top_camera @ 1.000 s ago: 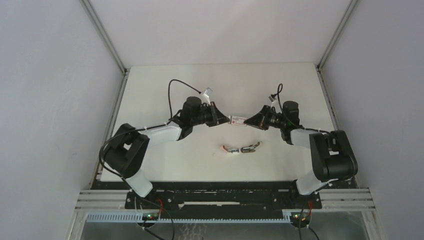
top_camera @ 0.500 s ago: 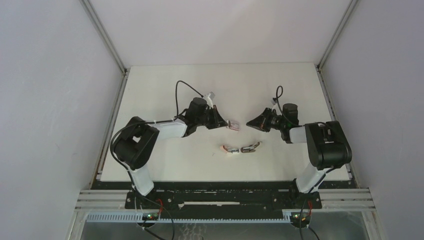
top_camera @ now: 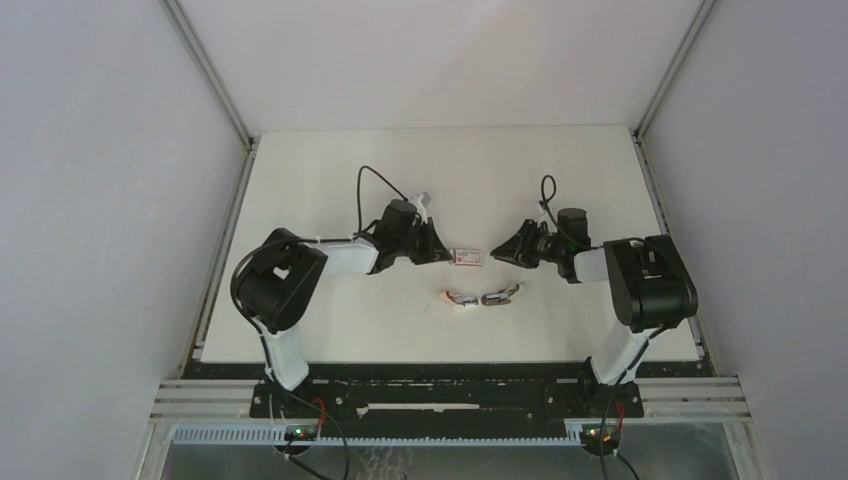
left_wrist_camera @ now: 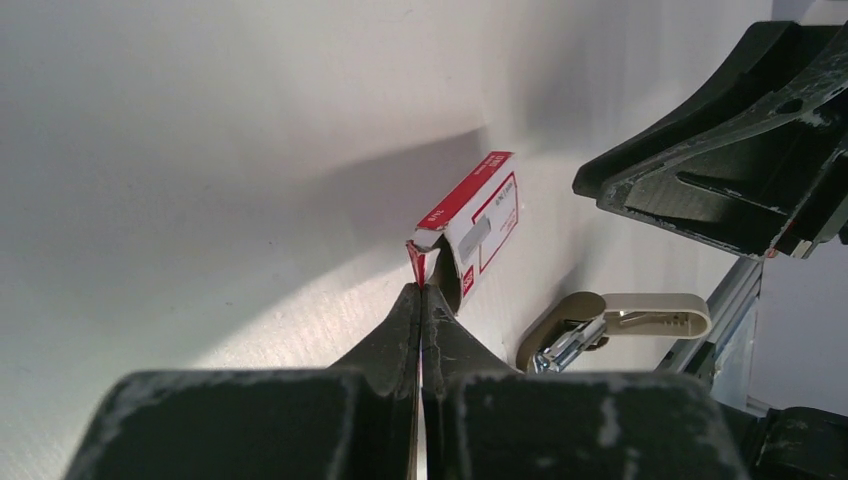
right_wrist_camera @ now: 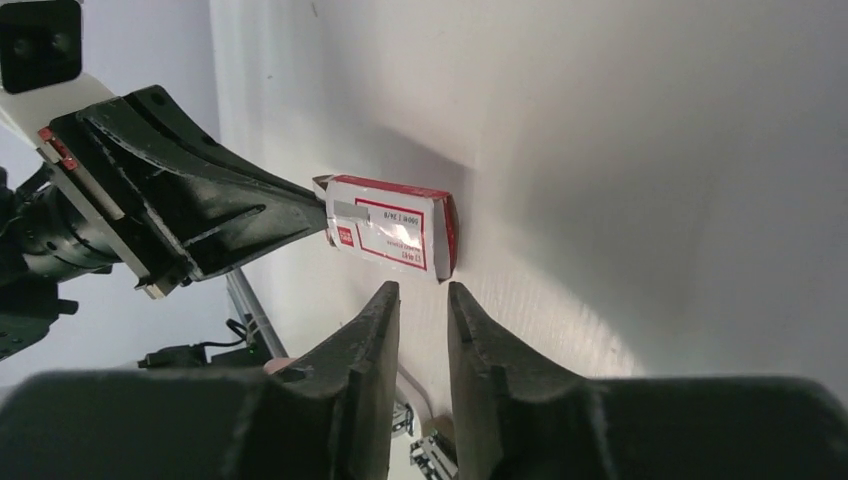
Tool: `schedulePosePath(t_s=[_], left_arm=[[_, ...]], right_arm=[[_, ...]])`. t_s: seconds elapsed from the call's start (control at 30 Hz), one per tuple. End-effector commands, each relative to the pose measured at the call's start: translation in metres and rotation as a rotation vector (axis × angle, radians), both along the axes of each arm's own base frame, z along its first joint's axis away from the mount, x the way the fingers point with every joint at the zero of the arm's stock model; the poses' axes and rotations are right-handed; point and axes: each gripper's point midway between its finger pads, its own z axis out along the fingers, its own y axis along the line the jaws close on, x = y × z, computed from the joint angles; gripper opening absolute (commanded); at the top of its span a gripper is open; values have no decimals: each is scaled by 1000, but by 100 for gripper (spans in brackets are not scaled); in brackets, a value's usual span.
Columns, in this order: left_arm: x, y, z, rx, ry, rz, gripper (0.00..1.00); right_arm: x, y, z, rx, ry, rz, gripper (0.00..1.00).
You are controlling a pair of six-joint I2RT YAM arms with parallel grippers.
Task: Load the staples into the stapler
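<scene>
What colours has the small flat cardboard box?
The box: white, red print; right wrist view.

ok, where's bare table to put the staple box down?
Free: the far half of the table behind both grippers, and the near strip between the stapler and the arm bases. Crowded: the centre, where the left gripper pinches the box, the right gripper faces it, and another small item lies beside the stapler.
</scene>
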Motion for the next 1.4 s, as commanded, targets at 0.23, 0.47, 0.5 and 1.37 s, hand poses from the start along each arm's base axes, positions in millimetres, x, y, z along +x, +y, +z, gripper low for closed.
schedulePosePath(t_s=[0.23, 0.47, 0.5, 1.37], left_arm=[[20, -9, 12, -6, -56, -12, 0], [20, -9, 11, 0, -54, -14, 0], [21, -8, 10, 2, -53, -13, 0], [22, -8, 6, 8, -39, -2, 0]], right_arm=[[22, 22, -11, -63, -37, 102, 29], [21, 32, -17, -48, -23, 143, 24], [21, 34, -17, -42, -23, 149, 22], [14, 51, -6, 33, -30, 234, 2]])
